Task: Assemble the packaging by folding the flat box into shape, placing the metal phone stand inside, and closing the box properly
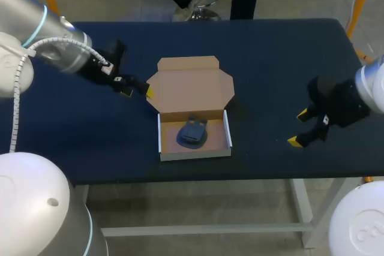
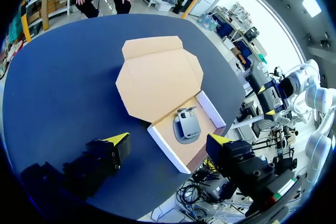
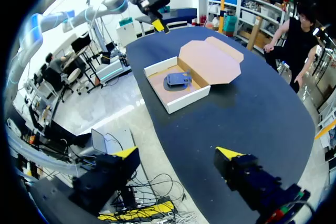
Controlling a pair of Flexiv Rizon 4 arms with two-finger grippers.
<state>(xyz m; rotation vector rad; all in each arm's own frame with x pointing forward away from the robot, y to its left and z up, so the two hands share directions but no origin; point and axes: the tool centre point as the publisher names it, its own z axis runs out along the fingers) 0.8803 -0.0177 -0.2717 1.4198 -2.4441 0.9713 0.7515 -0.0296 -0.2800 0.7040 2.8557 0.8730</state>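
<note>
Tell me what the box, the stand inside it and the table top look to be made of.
Box: cardboard, matte brown inside, white outer walls, with creased flaps. Phone stand: dark grey-blue with a dull sheen, likely coated metal, though plastic cannot be ruled out. Table: dark navy matte surface, probably a cloth or mat covering.

stand (image 1: 192, 133) in box (image 1: 195, 151); lid (image 1: 189, 88) flat behind; arms flank box

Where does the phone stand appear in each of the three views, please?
Head view: phone stand in the box tray.
Left wrist view: in the tray, ahead of left pincer.
Right wrist view: in the tray, far ahead of right pincer.
Shared landmark: the open lid.
</note>
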